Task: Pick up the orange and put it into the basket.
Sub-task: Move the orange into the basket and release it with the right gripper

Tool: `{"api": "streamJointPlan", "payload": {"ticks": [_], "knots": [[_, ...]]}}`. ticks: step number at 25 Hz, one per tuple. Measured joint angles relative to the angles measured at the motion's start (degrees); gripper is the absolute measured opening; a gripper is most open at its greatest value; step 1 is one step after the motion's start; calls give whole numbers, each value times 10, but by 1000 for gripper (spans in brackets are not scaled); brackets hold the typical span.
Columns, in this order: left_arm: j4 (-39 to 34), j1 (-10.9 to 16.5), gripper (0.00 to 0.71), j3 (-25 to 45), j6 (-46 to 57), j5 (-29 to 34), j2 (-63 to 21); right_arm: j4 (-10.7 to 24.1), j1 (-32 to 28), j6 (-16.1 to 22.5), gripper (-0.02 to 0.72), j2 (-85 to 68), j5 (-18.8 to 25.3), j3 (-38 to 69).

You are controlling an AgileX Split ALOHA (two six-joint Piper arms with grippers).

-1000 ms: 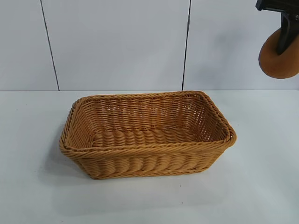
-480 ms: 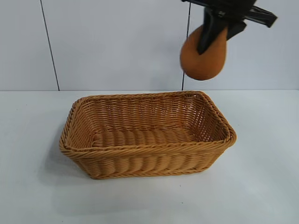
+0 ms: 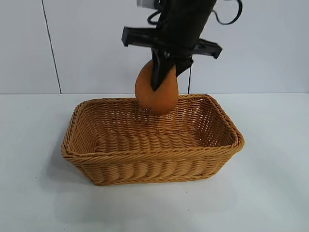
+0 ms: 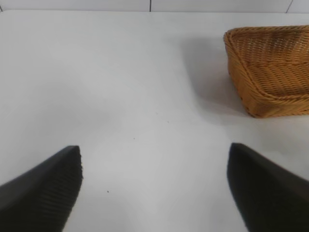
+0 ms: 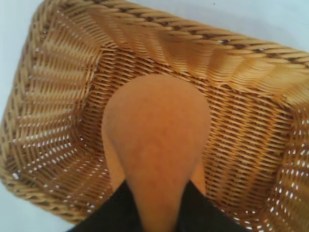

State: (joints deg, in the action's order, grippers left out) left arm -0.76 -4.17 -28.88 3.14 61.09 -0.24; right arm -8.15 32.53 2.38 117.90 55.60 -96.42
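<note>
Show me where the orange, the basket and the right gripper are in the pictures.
orange (image 3: 155,94): exterior view, on its rounded lower body.
basket (image 3: 145,153): exterior view, on the braided front rim.
right gripper (image 3: 164,72): exterior view, midway between its fingers, shut on the orange above the basket.

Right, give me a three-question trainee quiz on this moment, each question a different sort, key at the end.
1. True or false: the orange already rests on the floor of the basket.
2. Which gripper holds the orange? A) left gripper B) right gripper C) neither
3. Fill in: the left gripper's fingers stand ___ over bare table, beside the basket.

Key:
1. False; it hangs in the air above the basket's inside.
2. B
3. open
</note>
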Motion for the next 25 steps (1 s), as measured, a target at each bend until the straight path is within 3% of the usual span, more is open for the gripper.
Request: {"api": "streamJointPlan", "payload": {"ticks": [9, 11, 14, 16, 19, 22, 25], "knots": [[1, 0, 585, 0, 0, 0, 0, -6, 0, 1, 47, 72, -8, 0], [1, 0, 585, 0, 0, 0, 0, -8, 0, 1, 130, 72, -8, 0], [1, 0, 585, 0, 0, 0, 0, -10, 0, -2, 459, 72, 0, 0], [1, 0, 585, 0, 0, 0, 0, -10, 0, -7, 612, 72, 13, -8], [1, 0, 585, 0, 0, 0, 0, -9, 0, -16, 675, 72, 64, -40], [1, 0, 585, 0, 0, 0, 0, 7, 0, -19, 687, 72, 120, -103], [1, 0, 585, 0, 0, 0, 0, 41, 0, -14, 693, 71, 133, -172]]}}
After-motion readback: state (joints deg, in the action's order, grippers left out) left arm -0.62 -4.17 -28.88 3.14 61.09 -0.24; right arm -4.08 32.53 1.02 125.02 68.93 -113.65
